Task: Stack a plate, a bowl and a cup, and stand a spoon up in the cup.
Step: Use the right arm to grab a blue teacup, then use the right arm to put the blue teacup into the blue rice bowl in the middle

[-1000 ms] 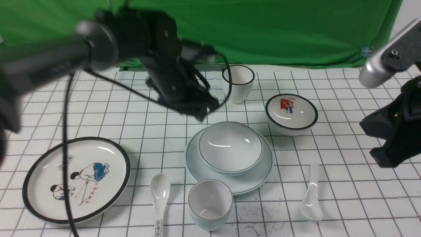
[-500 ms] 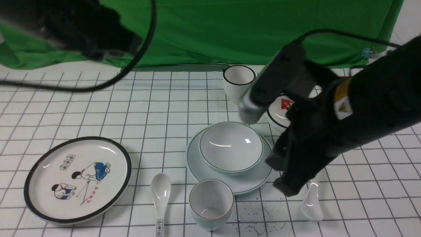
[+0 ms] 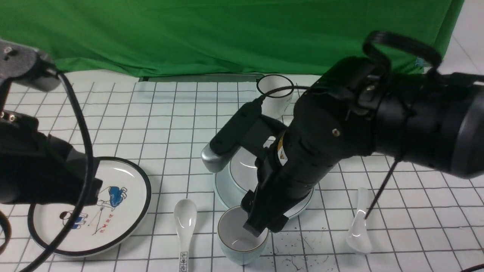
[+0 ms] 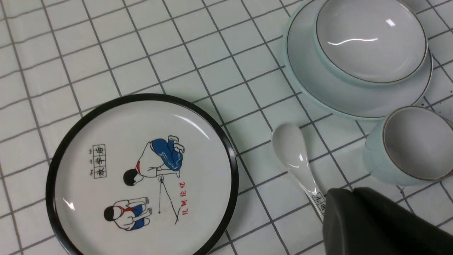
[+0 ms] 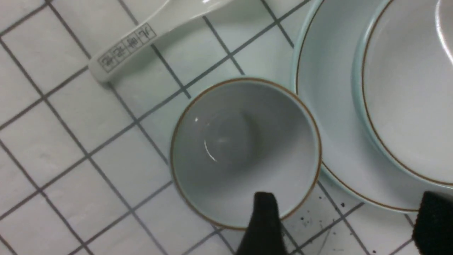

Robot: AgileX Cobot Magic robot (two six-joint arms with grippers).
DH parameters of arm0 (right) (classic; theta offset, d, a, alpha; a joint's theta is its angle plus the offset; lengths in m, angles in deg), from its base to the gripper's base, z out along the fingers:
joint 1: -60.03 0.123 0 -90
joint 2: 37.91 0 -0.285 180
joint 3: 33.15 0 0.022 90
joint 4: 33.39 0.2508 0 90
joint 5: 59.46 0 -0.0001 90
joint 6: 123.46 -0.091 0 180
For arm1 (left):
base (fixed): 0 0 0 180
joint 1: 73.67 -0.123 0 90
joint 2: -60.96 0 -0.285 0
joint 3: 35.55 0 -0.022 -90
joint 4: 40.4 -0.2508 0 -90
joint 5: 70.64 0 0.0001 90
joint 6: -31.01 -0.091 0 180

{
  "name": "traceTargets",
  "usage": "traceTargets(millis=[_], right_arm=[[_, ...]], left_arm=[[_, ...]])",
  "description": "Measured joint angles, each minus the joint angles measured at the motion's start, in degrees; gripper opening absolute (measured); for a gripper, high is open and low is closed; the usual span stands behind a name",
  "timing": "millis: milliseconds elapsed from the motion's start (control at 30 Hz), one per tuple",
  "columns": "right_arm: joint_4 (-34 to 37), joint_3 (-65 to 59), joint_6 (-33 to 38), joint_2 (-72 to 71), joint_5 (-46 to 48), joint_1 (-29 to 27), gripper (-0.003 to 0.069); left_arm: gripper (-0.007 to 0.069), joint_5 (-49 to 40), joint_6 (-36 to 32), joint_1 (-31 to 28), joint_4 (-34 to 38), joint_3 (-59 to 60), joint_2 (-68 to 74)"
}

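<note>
Your cup [image 5: 240,148] stands upright and empty on the gridded table [image 3: 170,113], at 7 o'clock of the plate [image 4: 308,81]. Its rim is just beside the plate's edge (whether the two touch, you cannot tell). The bowl [image 4: 371,39] sits upright on the plate. The spoon [image 3: 358,234] lies flat on the table at 4 o'clock of the plate, apart from it, with its scoop toward 6 o'clock and its handle toward 12.

Your right gripper [image 3: 266,226] is down at the cup with its jaws wide apart, gripping nothing. In the right wrist view one finger [image 5: 263,219] overlaps the cup's inside at the rim. The other shows over the plate's edge, and the cup's wall on the plate side falls between them. From the front, that arm hides much of the bowl and plate.

Your left gripper [image 4: 348,193] is closed with nothing between its fingers; in the left wrist view it covers the handle end of the printed spoon [image 4: 293,156]. That spoon lies at 9 o'clock of the cup. The cartoon plate [image 4: 148,120] lies farther out at 9 o'clock. The tall cup [image 3: 279,104] stands at 12 o'clock of the plate, partly behind the right arm.
</note>
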Motion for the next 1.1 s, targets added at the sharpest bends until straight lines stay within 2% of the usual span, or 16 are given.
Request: traceTargets(millis=[167,300,400,500,567,800,933,1100], right_arm=[[0.1,0.0,-1.1,4.4,-1.1,0.0,0.0505],[0.2,0.0,-2.4,6.8,-2.9,0.0,0.0442],[0.2,0.0,-2.5,7.7,-3.5,0.0,0.035],[0.2,0.0,-2.7,8.0,-3.6,0.0,0.0141],[0.6,0.5,-2.9,7.5,-2.9,0.0,0.0079],[-0.1,6.9,-0.2,2.3,4.9,-0.6,0.0083],[0.0,16.5,1.5,1.9,7.9,-6.3,0.0083],[-0.4,22.6,1.9,8.1,8.6,-13.3,0.0083]], left_arm=[[-0.0036,-0.2,0.1,0.0,0.0,0.7,-0.2],[-0.0036,-0.2,0.1,0.0,0.0,0.8,-0.2],[-0.0036,-0.2,0.1,0.0,0.0,0.8,-0.2],[-0.0036,-0.2,0.1,0.0,0.0,0.8,-0.2],[-0.0036,-0.2,0.1,0.0,0.0,0.8,-0.2],[-0.0036,-0.3,0.1,0.0,0.0,0.8,-0.2],[-0.0036,0.5,0.1,0.0,0.0,0.8,-0.2],[-0.0036,1.6,-0.1,0.0,0.0,0.8,-0.2]])
